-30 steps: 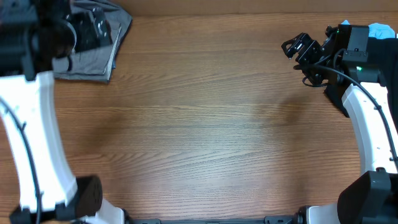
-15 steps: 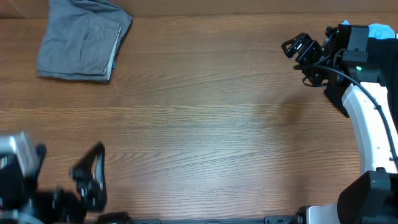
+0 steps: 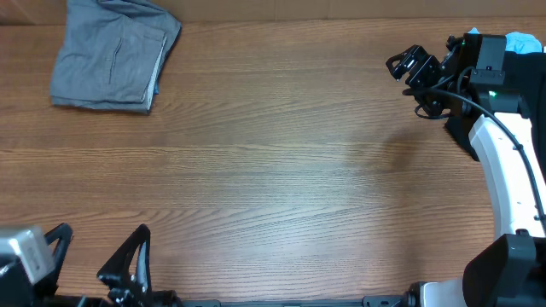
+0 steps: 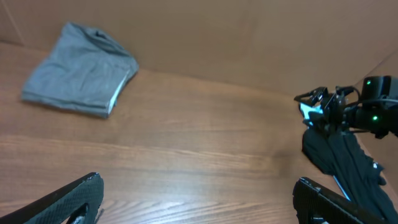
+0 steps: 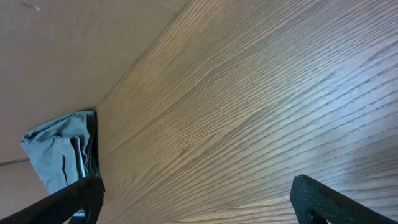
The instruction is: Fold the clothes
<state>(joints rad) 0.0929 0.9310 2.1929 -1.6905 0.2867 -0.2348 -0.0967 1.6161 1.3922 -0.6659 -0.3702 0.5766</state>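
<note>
**Item 1. Grey shorts** (image 3: pixel 113 55). Folded into a compact, roughly square bundle and lying flat at the far left corner of the table (image 3: pixel 273 170), well apart from both arms. From where I stood a pocket line showed on the upper face. A pale edge showed along the side of the fold nearest the table's middle. Nothing touched the bundle.

**Item 2. Black garment** (image 4: pixel 339 158). Lay crumpled and unfolded at the far right side of the table, just beneath and beside the right arm. Its shape could not be made out.

**Item 3. Light-blue garment** (image 3: pixel 522 40). Only a small patch showed at the far right corner, behind the right arm's black housing. The rest was hidden.

**Item 4. Left gripper** (image 3: pixel 102 234). Sat at the near left edge of the table, well apart from the shorts. Its fingers (image 4: pixel 65 200) were spread wide and held nothing. Only bare wood showed between them in the left wrist view.

**Item 5. Right gripper** (image 3: pixel 408 75). Stood at the far right, close by the black garment and pointing across the table toward the shorts. Its fingers (image 5: pixel 326 200) were parted and empty. In the right wrist view the wood grain ran between them to the grey bundle at the far end.

**Item 6. Table.** Brown wood-grain top, bearing all of the above.
</note>
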